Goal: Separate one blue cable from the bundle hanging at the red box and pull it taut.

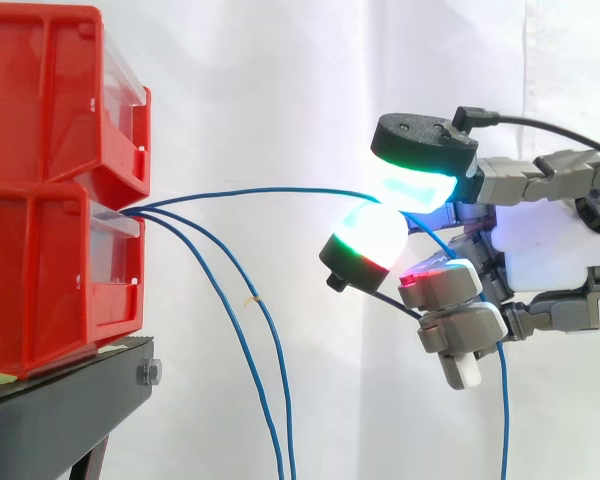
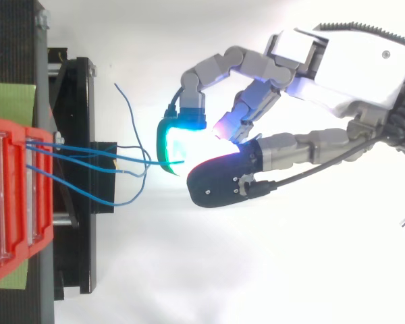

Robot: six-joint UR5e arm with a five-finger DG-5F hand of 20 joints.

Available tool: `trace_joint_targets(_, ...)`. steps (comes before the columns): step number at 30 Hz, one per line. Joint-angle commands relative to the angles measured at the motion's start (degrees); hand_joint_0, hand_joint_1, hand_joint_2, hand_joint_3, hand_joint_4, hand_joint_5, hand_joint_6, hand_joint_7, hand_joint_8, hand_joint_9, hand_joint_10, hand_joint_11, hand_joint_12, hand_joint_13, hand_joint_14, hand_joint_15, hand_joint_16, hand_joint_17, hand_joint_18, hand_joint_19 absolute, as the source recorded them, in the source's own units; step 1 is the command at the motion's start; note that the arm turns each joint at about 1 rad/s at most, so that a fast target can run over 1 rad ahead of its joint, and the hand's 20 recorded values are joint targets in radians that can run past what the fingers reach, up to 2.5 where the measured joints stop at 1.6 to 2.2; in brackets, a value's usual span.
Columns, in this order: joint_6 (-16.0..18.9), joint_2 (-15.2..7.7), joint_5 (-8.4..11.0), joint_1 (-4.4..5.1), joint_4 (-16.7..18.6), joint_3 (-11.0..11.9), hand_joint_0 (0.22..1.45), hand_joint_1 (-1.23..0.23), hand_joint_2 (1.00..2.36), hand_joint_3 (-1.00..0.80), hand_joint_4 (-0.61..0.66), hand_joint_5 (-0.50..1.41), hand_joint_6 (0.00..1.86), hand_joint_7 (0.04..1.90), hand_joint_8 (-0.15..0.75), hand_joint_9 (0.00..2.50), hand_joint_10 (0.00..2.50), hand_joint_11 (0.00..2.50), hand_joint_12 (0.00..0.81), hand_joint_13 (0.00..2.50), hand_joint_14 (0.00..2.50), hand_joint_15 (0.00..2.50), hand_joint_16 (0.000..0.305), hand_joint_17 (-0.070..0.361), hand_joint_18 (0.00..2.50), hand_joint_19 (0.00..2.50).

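We see the hand [image 1: 550, 250] pinching one blue cable [image 1: 280, 190] between two pads [image 1: 415, 185] that glow cyan-green, its other fingers curled below. The cable runs nearly level, slightly arched, from the lower red box [image 1: 40, 270] to the pinch, then seems to drop behind the hand. Two loose cables [image 1: 248, 298] hang beside the box, apart from the hand. The box rests on a black stand [image 1: 60, 410].

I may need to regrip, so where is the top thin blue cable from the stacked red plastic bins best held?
Pinch the top thin blue cable on its nearly level free span, clear of the stacked red plastic bins, fingers above and below, coming from the side opposite the bins. The two other blue cables droop beneath, so it runs alone.
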Motion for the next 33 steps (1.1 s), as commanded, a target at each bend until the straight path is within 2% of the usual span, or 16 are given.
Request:
trace_joint_targets(1,0.00,0.01,0.00,0.00,0.00,-0.05,0.65,-0.75,1.02,-0.20,-0.08,-0.17,0.91,1.12,0.252,1.18,0.02,1.40,0.330,1.17,0.02,1.39,0.047,0.105,0.80,0.87)
trace_joint_targets(14,0.00,0.01,0.00,0.00,0.00,-0.05,0.65,-0.75,1.02,-0.20,-0.08,-0.17,0.91,1.12,0.253,1.18,0.02,1.39,0.326,1.15,0.02,1.46,0.046,0.103,0.79,0.89)
trace_joint_targets(33,0.00,0.01,0.00,0.00,0.00,0.04,0.65,-0.75,1.02,-0.20,-0.08,-0.17,0.91,1.12,0.252,1.17,0.02,1.38,0.330,1.15,0.02,1.41,0.045,0.102,0.78,0.87)
